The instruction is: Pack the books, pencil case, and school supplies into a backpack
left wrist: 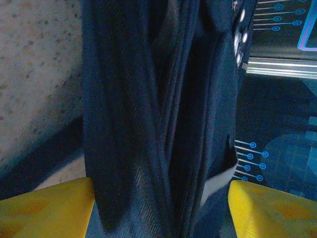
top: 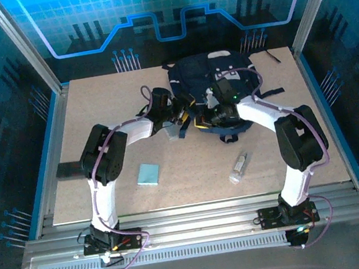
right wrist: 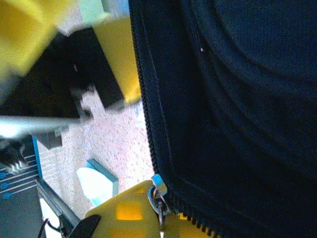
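At the far middle of the table [top: 106,98] lies the backpack [top: 215,78]. Both arms meet at its near edge, I'd judge to hold the mouth spread for loading.

My right gripper [right wrist: 148,214] is closed at the zip line, with the metal zip pull [right wrist: 158,196] right against its yellow finger. It seems to be pinching the backpack there, though the blur stops me saying whether it grips the pull or the cloth.

My left gripper [left wrist: 161,213] has its fingers well apart, and dark folds of the bag run between them. It straddles the opening without clamping.

I can't make out what the bag holds. The wrist views give me navy folds and shadow, and from above the grippers cover the mouth.

Nearer me on the bare board, the pale teal pad [top: 148,173] lies flat and the clear tube [top: 239,168] sits off to its right. Both are well apart from the bag and not yet packed.
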Tool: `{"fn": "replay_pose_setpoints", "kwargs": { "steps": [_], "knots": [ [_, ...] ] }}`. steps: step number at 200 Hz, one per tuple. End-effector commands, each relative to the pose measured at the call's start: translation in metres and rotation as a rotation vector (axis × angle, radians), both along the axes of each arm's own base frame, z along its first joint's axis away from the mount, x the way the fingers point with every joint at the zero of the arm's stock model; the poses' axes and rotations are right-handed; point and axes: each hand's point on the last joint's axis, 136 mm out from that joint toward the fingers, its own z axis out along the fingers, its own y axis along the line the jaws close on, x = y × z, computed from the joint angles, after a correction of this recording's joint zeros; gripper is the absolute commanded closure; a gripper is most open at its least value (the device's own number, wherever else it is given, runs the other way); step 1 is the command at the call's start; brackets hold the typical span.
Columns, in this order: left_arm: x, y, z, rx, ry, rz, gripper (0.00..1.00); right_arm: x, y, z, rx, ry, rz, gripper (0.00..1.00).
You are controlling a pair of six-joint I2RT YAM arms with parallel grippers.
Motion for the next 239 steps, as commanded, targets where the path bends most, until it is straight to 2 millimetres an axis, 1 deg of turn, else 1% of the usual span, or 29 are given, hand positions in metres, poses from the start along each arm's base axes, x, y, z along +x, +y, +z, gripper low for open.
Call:
{"fn": "replay_pose_setpoints", "kwargs": {
  "steps": [1, 8, 10, 23, 33, 45, 70, 86, 111, 131, 145, 154, 161, 173, 179, 198, 207, 217, 225, 226, 234, 239],
  "knots": [
    [0.024, -0.005, 0.003, -0.02, -0.05, 0.039, 0.37, -0.019, 0.016, 0.032, 0.107, -0.032, 0.047, 1.0],
    [0.026, -0.007, 0.001, -0.026, -0.049, 0.035, 0.43, -0.022, 0.015, 0.032, 0.103, -0.03, 0.05, 1.0],
    [0.026, -0.008, 0.001, -0.027, -0.05, 0.034, 0.47, -0.023, 0.015, 0.032, 0.103, -0.029, 0.049, 1.0],
    [0.026, -0.011, -0.005, -0.025, -0.043, 0.027, 0.8, -0.028, 0.01, 0.029, 0.082, -0.02, 0.051, 1.0],
    [0.025, -0.01, -0.006, -0.021, -0.044, 0.023, 1.0, -0.032, 0.006, 0.026, 0.054, -0.014, 0.057, 1.0],
    [0.023, -0.007, -0.005, -0.011, -0.047, 0.022, 1.0, -0.037, -0.005, 0.019, -0.002, -0.002, 0.066, 1.0],
    [0.022, 0.003, 0.003, 0.02, -0.068, 0.008, 1.0, -0.05, -0.036, -0.001, -0.123, 0.06, 0.079, 1.0],
    [0.024, 0.011, 0.012, 0.036, -0.083, -0.001, 1.0, -0.061, -0.062, -0.016, -0.197, 0.116, 0.082, 1.0],
    [0.027, 0.02, 0.023, 0.073, -0.107, -0.031, 1.0, -0.074, -0.097, -0.027, -0.287, 0.16, 0.071, 1.0],
    [0.028, 0.025, 0.03, 0.097, -0.122, -0.047, 1.0, -0.081, -0.12, -0.031, -0.323, 0.18, 0.042, 1.0],
    [0.028, 0.027, 0.032, 0.112, -0.125, -0.059, 1.0, -0.082, -0.133, -0.031, -0.331, 0.181, 0.015, 1.0],
    [0.028, 0.029, 0.033, 0.118, -0.131, -0.067, 1.0, -0.081, -0.146, -0.031, -0.353, 0.183, -0.008, 1.0],
    [0.029, 0.028, 0.036, 0.119, -0.14, -0.079, 1.0, -0.08, -0.156, -0.031, -0.374, 0.182, -0.024, 1.0],
    [0.03, 0.028, 0.038, 0.132, -0.143, -0.102, 1.0, -0.075, -0.182, -0.03, -0.435, 0.183, -0.085, 1.0],
    [0.031, 0.028, 0.038, 0.142, -0.144, -0.114, 1.0, -0.072, -0.19, -0.029, -0.445, 0.18, -0.112, 1.0],
    [0.033, 0.029, 0.038, 0.16, -0.139, -0.14, 1.0, -0.063, -0.219, -0.019, -0.519, 0.14, -0.209, 1.0],
    [0.035, 0.029, 0.038, 0.164, -0.139, -0.143, 1.0, -0.06, -0.221, -0.015, -0.532, 0.122, -0.214, 1.0],
    [0.041, 0.028, 0.038, 0.169, -0.145, -0.148, 1.0, -0.056, -0.214, -0.01, -0.492, 0.099, -0.208, 1.0],
    [0.045, 0.027, 0.037, 0.177, -0.147, -0.149, 1.0, -0.052, -0.202, -0.006, -0.436, 0.081, -0.191, 1.0],
    [0.046, 0.027, 0.037, 0.178, -0.147, -0.149, 1.0, -0.051, -0.198, -0.005, -0.417, 0.076, -0.183, 1.0],
    [0.052, 0.025, 0.039, 0.181, -0.154, -0.149, 1.0, -0.047, -0.182, -0.003, -0.354, 0.059, -0.155, 1.0],
    [0.056, 0.023, 0.037, 0.18, -0.151, -0.15, 1.0, -0.044, -0.17, 0.001, -0.309, 0.046, -0.136, 1.0]
  ]
}}
